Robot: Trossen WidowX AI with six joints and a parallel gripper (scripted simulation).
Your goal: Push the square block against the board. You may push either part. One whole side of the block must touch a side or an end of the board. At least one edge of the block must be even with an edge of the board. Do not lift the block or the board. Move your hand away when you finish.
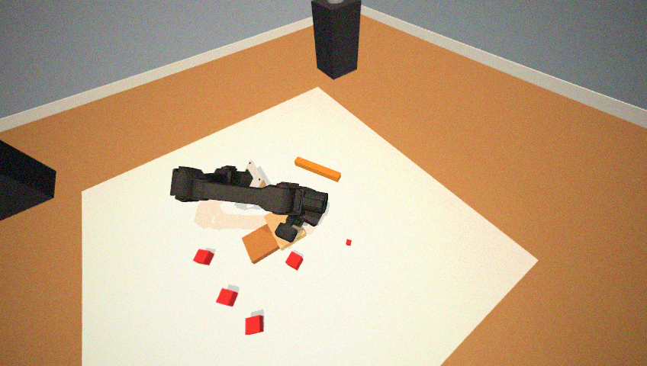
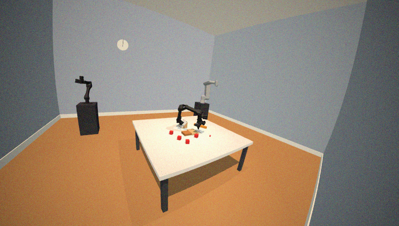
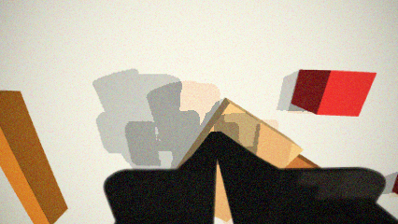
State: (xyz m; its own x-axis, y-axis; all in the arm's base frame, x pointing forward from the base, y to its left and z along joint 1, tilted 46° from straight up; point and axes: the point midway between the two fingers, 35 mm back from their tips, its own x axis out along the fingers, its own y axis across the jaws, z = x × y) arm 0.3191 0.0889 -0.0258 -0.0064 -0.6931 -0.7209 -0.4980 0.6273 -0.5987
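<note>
The orange-brown block [image 1: 259, 245] [image 2: 186, 132] lies flat beside the lighter tan board [image 1: 273, 223] [image 2: 192, 131] [image 3: 277, 147]. Their facing sides look touching or nearly so. Their lower ends in the top view look about even, but a tiny offset cannot be judged. The tan board reaches further at the upper end. My gripper [image 2: 198, 128] [image 3: 215, 136] is shut and empty, low at the tan board's far part. The hand covers part of the tan board in the top view, and the fingertips are hidden there. I cannot tell if the fingers touch it.
A red cube [image 1: 294, 260] [image 3: 345, 93] lies close to the tan board. Several more red cubes lie toward the front, and a tiny red cube [image 1: 349, 242] [image 2: 210, 135] lies to the right. An orange bar [image 1: 317, 168] [image 3: 29, 154] lies behind the hand.
</note>
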